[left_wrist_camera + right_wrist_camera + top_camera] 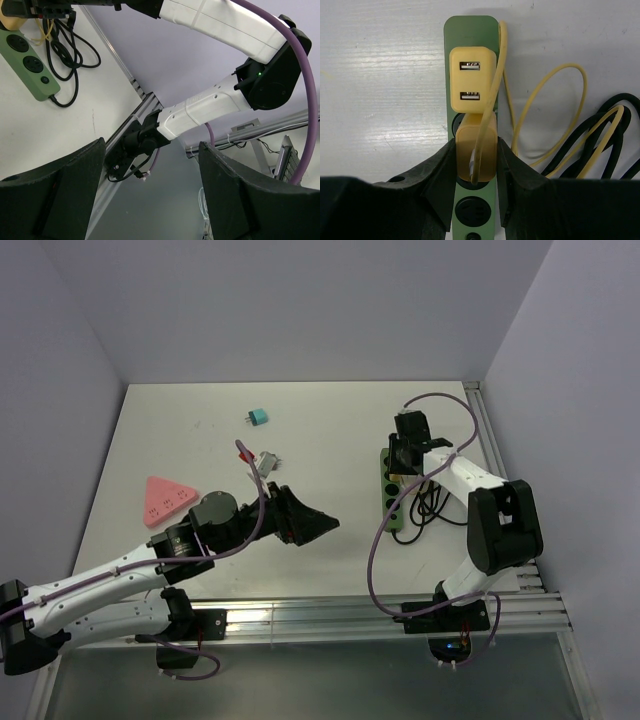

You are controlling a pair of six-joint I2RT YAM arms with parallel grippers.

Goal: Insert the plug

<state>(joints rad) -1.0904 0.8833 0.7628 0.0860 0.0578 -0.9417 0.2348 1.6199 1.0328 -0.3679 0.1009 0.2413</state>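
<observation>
Pinching yellow plug (470, 145) above green strip (470, 30): right tool (477, 159); left tool (151, 150) wide, empty

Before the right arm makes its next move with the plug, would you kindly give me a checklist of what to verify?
1. Right claw shut on the plug: ok.
2. Plug over the power strip, in line with its length: ok.
3. Prongs seated in a socket: cannot tell; the plug's body hides them.
4. Gap between plug and charger: cannot tell; their edges meet in the right wrist view.
5. Black cord clear of the sockets: ok; it lies off to the strip's side.
6. Left claw out of the way: ok; open, empty, well apart from the strip.
</observation>
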